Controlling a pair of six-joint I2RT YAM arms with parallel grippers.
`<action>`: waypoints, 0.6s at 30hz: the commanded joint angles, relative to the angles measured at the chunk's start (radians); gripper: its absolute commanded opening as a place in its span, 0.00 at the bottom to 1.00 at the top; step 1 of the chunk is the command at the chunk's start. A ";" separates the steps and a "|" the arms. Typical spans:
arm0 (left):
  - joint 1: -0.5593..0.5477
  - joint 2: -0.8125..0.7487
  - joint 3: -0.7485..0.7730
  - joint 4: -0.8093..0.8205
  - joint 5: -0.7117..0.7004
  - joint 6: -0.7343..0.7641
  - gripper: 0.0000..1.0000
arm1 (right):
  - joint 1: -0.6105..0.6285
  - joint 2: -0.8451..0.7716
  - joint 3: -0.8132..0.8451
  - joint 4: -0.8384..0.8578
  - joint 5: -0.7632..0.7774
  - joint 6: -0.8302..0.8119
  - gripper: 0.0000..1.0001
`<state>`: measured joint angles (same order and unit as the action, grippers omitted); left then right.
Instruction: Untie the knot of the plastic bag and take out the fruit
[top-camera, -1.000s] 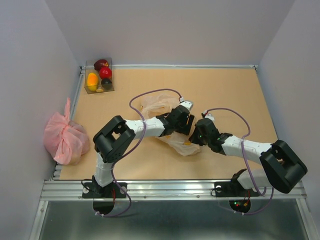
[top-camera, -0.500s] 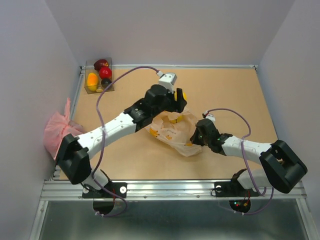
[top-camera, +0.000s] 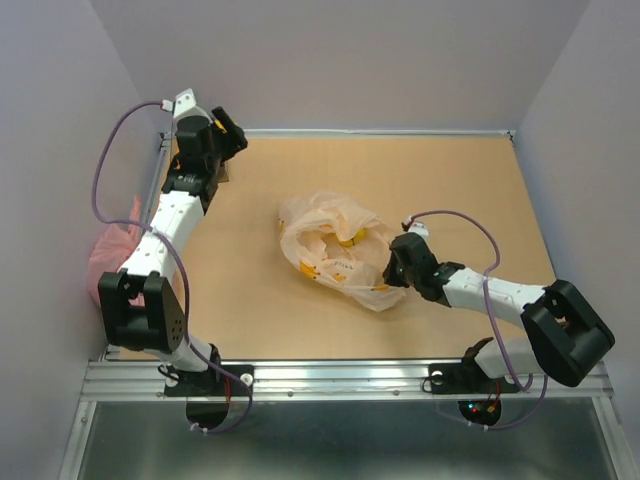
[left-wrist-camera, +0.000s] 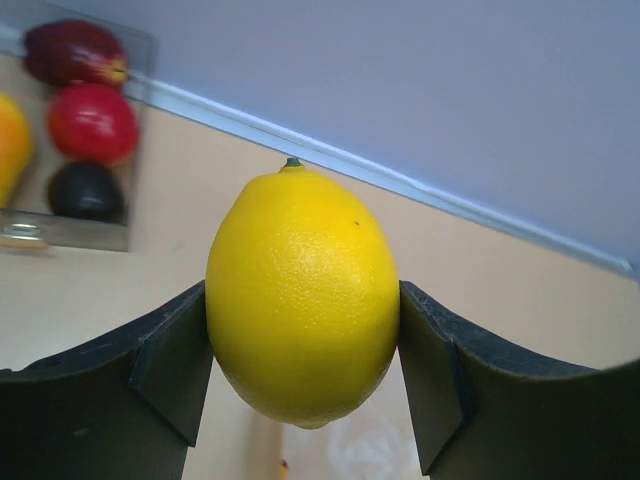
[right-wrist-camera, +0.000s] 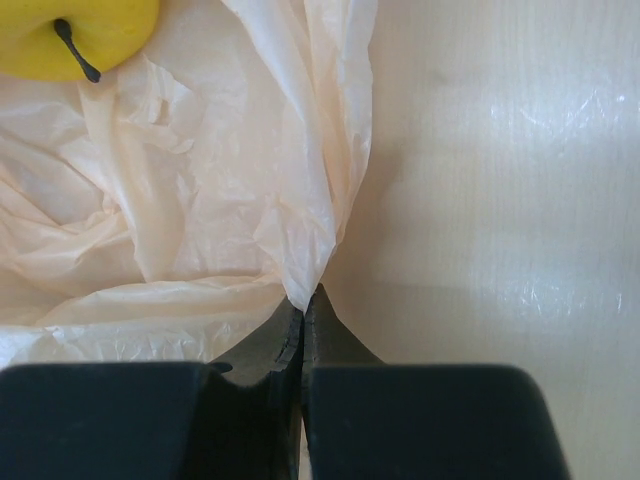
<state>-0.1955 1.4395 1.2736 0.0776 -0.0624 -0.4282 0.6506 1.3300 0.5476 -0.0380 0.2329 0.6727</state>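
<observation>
Lemon clamped in left gripper, now near box; right gripper pinches plastic bag.

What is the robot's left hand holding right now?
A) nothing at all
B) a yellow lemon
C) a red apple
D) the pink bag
B: the left wrist view shows a yellow lemon squeezed between the two dark fingers of the left gripper.

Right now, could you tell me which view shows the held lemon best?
Left wrist: the lemon fills the frame, clamped in the left gripper. Top external shows only that gripper; right wrist misses the lemon.
</observation>
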 joint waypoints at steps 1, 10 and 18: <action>0.166 0.143 0.108 0.033 -0.091 -0.072 0.55 | 0.012 -0.005 0.083 -0.025 0.037 -0.065 0.00; 0.298 0.516 0.469 -0.028 -0.097 -0.049 0.74 | 0.011 0.031 0.144 -0.048 0.051 -0.150 0.01; 0.311 0.642 0.567 -0.076 -0.112 -0.040 0.98 | 0.011 0.063 0.173 -0.057 0.078 -0.179 0.01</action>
<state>0.1131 2.1147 1.7889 -0.0044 -0.1478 -0.4797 0.6506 1.3853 0.6651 -0.0967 0.2695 0.5289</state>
